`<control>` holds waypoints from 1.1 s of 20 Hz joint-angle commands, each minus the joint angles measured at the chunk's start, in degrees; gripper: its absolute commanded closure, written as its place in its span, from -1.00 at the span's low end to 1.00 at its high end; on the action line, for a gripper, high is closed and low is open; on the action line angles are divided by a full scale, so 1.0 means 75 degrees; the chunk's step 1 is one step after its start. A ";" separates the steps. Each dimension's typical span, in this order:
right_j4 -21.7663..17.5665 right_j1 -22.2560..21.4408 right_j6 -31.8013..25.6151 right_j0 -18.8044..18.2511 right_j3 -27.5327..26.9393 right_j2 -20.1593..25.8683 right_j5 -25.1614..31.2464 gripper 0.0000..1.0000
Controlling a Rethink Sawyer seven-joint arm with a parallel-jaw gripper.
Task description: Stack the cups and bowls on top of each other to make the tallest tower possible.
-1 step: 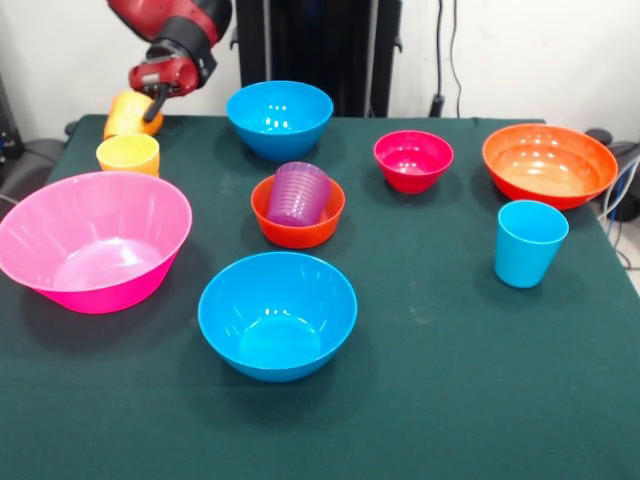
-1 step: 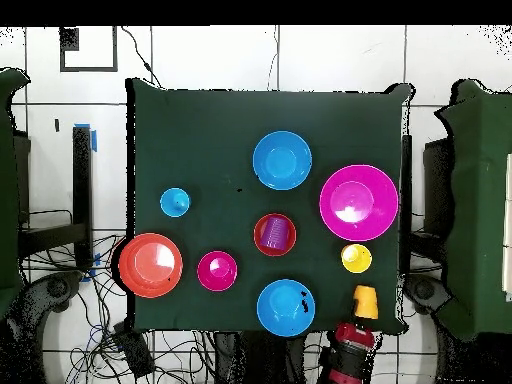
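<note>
My gripper [image 1: 152,102] is at the table's back left corner in the front view, shut on the rim of the orange cup [image 1: 130,114], which hangs tilted. Overhead, the orange cup [image 2: 366,301] lies just off the gripper [image 2: 358,322]. The yellow cup [image 1: 128,153] stands upright just in front of it, beside the big pink bowl [image 1: 95,240]. The ribbed purple cup [image 1: 298,192] sits inside the small orange bowl [image 1: 297,228] at mid-table. The light blue cup [image 1: 529,242] stands alone at the right.
One blue bowl [image 1: 279,118] sits at the back centre and another [image 1: 277,313] at the front centre. A small magenta bowl [image 1: 413,160] and a wide orange bowl [image 1: 549,165] stand at the back right. Cables hang past the table edges.
</note>
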 commanded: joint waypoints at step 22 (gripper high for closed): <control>-0.1938 0.3287 0.0749 0.3134 0.1990 -0.1621 -0.0040 -1.00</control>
